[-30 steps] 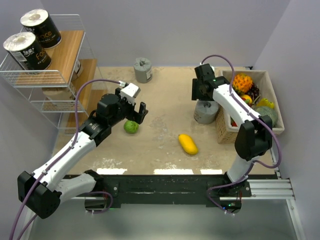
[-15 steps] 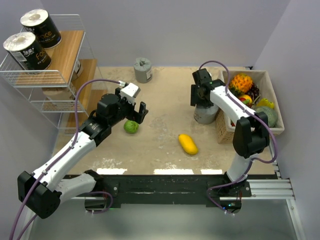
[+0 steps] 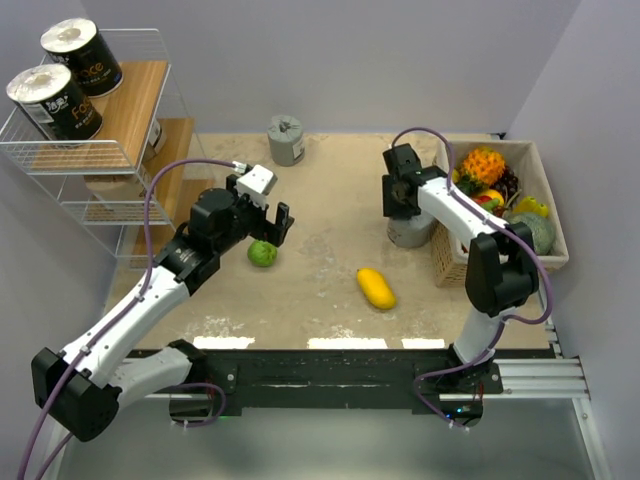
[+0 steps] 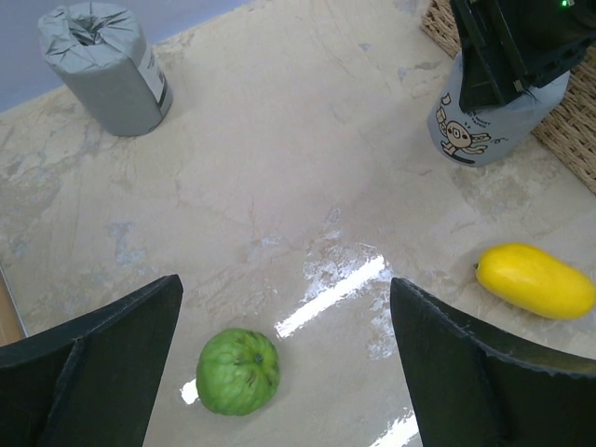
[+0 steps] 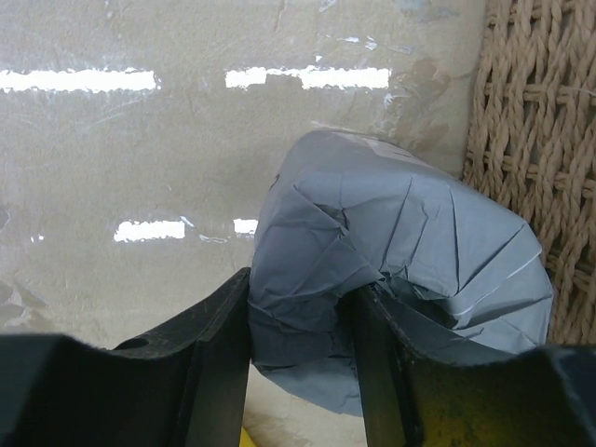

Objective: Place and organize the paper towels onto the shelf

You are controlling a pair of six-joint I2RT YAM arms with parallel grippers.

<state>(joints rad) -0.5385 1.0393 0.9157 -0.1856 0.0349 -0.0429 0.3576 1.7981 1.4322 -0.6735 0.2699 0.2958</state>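
Note:
Two black-wrapped paper towels (image 3: 80, 55) (image 3: 55, 102) stand on the top board of the white wire shelf (image 3: 137, 100) at the far left. A grey-wrapped roll (image 3: 286, 140) (image 4: 105, 67) stands at the back of the table. Another grey roll (image 3: 409, 230) (image 5: 400, 247) (image 4: 489, 121) stands against the basket, and my right gripper (image 3: 403, 203) (image 5: 303, 368) is shut on it, fingers pressed into its crumpled wrap. My left gripper (image 3: 262, 218) (image 4: 287, 372) hangs open over the table, with a green fruit on the table below it.
A green fruit (image 3: 262, 253) (image 4: 237, 371) lies under the left gripper. A yellow fruit (image 3: 376, 288) (image 4: 535, 279) lies mid-table. The wicker basket (image 3: 447, 258) (image 5: 531, 140) of fruit stands at the right, touching the held roll. Lower shelf boards sit behind the left arm.
The right gripper has come down over the grey roll by the basket and closed on it. The left arm has barely moved.

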